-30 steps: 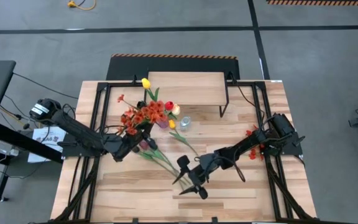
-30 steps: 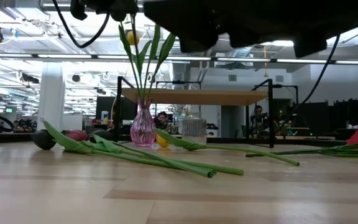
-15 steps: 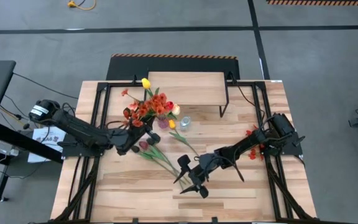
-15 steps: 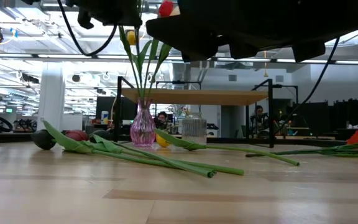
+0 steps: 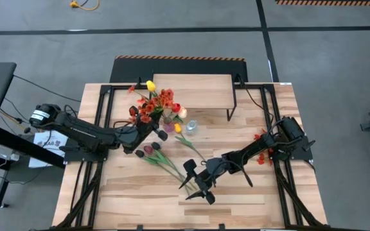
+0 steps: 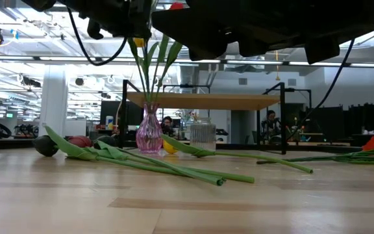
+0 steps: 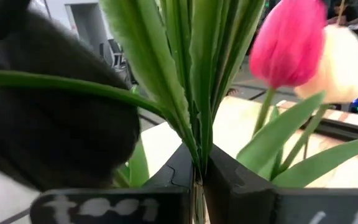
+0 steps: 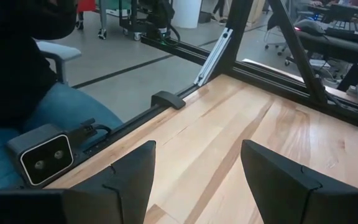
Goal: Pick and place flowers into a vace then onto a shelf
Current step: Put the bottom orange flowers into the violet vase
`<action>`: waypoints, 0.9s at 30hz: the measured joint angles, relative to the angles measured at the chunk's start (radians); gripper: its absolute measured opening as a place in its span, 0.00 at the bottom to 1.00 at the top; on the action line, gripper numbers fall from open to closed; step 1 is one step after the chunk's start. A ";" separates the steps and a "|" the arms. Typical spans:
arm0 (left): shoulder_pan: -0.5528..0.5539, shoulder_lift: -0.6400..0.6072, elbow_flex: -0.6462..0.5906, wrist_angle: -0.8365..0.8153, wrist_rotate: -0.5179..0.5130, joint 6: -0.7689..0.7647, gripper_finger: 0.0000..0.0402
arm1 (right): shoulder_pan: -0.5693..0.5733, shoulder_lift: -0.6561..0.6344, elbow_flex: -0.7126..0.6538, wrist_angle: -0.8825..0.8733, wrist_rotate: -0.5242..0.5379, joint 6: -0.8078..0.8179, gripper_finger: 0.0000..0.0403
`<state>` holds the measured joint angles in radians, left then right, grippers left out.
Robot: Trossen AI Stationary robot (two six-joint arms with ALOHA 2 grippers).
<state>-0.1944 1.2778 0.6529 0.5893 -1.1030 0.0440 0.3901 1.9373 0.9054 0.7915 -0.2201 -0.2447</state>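
A pink glass vase [image 6: 149,133] stands before the shelf [image 5: 191,92] with yellow [image 5: 150,85], red [image 5: 174,108] and cream [image 5: 182,113] tulips in it. My left gripper [image 5: 157,131] hovers just left of the vase, shut on an orange-red spray [image 5: 154,102]. Dark maroon tulips [image 5: 150,151] lie flat on the table, their stems [image 6: 174,170] running toward my right gripper [image 5: 198,184]. That gripper hangs open over the stem ends. A yellow tulip head [image 5: 177,128] lies by a clear glass [image 5: 190,126]. My left gripper pinches the spray's green stems [image 7: 197,163] between its two fingers [image 7: 241,180], which reach in level from the table's left. The spray is lifted clear of the table, its blossoms [image 5: 148,110] beyond the fingers, over the vase's left side.
More red flowers [image 5: 262,146] lie at the table's right edge under the right arm. The black frame rails [image 5: 105,115] run along both sides. Bare planks [image 5: 127,199] fill the near half of the table.
My left gripper has swung toward the table's far edge, staying shut. The orange-red spray has travelled with it, staying next to the vase's tulips.
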 joint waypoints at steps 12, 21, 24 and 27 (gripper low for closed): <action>0.038 0.000 0.000 -0.061 0.087 -0.076 0.08 | 0.000 0.000 0.000 -0.006 0.000 0.000 0.56; 0.038 0.000 0.000 -0.061 0.099 -0.082 0.08 | 0.000 0.000 0.000 -0.006 0.000 0.000 0.56; 0.038 0.000 0.000 -0.061 0.097 -0.082 0.08 | 0.000 0.000 0.000 -0.006 0.000 0.000 0.56; 0.038 0.000 0.000 -0.061 0.100 -0.082 0.09 | 0.000 0.000 0.000 -0.006 0.000 0.001 0.56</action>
<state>-0.1562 1.2781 0.6529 0.5282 -1.0033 -0.0383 0.3901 1.9373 0.9054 0.7853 -0.2203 -0.2442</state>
